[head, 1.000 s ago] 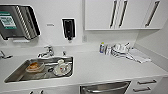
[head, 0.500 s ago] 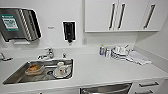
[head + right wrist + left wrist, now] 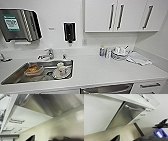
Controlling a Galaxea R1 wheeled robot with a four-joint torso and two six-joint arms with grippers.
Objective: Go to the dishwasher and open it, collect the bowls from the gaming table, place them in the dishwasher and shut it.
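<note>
White counter [image 3: 100, 70] above; wrist views show the dishwasher [image 3: 125, 115] front.

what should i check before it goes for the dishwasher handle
1. Dishwasher in front of the robot, under the counter: ok.
2. Door shut, steel front flush with the cabinets: ok.
3. Bar handle along the top edge in sight: ok.
4. Floor in front of the door free of obstacles: ok, as far as the wrist views show.
5. Gripper fingers open: cannot tell.
</note>
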